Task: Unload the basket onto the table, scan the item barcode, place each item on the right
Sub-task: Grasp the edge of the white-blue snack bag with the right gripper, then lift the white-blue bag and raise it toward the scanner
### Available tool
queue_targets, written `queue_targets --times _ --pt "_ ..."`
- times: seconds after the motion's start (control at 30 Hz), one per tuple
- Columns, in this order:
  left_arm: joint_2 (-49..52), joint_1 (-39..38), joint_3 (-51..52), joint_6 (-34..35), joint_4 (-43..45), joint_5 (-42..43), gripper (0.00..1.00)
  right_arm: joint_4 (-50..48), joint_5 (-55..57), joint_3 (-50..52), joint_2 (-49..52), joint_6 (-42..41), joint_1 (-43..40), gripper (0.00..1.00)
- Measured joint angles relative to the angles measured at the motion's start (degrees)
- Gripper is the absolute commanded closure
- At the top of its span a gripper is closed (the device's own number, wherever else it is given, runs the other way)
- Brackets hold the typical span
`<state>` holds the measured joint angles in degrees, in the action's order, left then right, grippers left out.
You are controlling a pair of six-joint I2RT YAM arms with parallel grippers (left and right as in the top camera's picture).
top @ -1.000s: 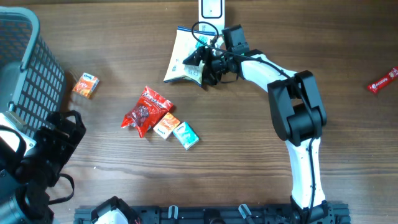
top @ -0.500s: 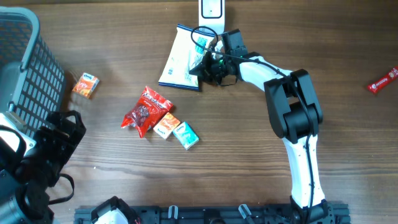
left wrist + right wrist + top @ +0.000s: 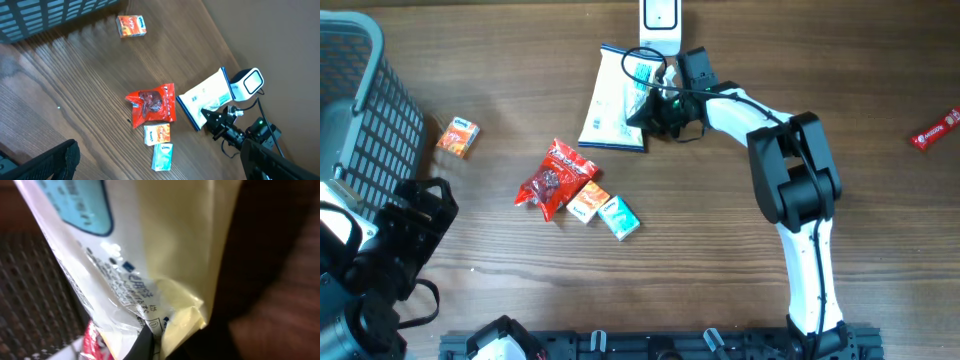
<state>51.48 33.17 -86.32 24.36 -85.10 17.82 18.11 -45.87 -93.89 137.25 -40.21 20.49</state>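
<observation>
The item is a white pouch with blue print [image 3: 613, 98], lying by the back edge of the table just below the white barcode scanner [image 3: 660, 15]. My right gripper [image 3: 650, 108] is shut on the pouch's right edge. In the right wrist view the pouch [image 3: 150, 245] fills the frame, and its corner is pinched at the gripper [image 3: 160, 342]. The left wrist view shows the pouch [image 3: 207, 97] next to the scanner [image 3: 250, 82]. My left gripper [image 3: 412, 225] stands open at the near left, holding nothing [image 3: 161, 150].
A red snack bag [image 3: 555, 178] lies mid-table with an orange tissue pack [image 3: 585, 203] and a teal one [image 3: 618, 217] beside it. Another orange pack [image 3: 458, 137] sits near the grey basket [image 3: 360, 90] at the left. A red bar [image 3: 935, 128] lies far right.
My right gripper has closed on the pouch's edge. The pouch has shifted from crumpled and tilted to lying flatter under the scanner. The left arm has not moved.
</observation>
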Motion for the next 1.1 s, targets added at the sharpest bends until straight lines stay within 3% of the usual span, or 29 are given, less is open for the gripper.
queue_targets --times 0.27,0.63,0.9,0.97,1.0,1.1 --pt "0.0 0.0 0.0 0.0 0.0 0.0 0.00 7.9 7.2 1.3 -4.9 8.7 0.0 0.96" --pt "0.0 0.0 0.0 0.0 0.0 0.0 0.00 15.1 20.2 1.9 -19.2 21.1 0.0 0.96" --pt "0.0 0.0 0.0 0.0 0.0 0.0 0.00 21.3 22.4 4.0 -20.5 27.2 0.0 0.95" --pt "0.0 0.0 0.0 0.0 0.0 0.0 0.00 20.9 22.6 6.1 -20.4 28.0 0.0 0.71" --pt "0.0 0.0 0.0 0.0 0.0 0.0 0.00 20.3 22.6 7.5 -20.3 28.3 0.0 0.48" --pt "0.0 0.0 0.0 0.0 0.0 0.0 0.00 18.5 22.8 10.6 -19.3 28.8 0.0 0.25"
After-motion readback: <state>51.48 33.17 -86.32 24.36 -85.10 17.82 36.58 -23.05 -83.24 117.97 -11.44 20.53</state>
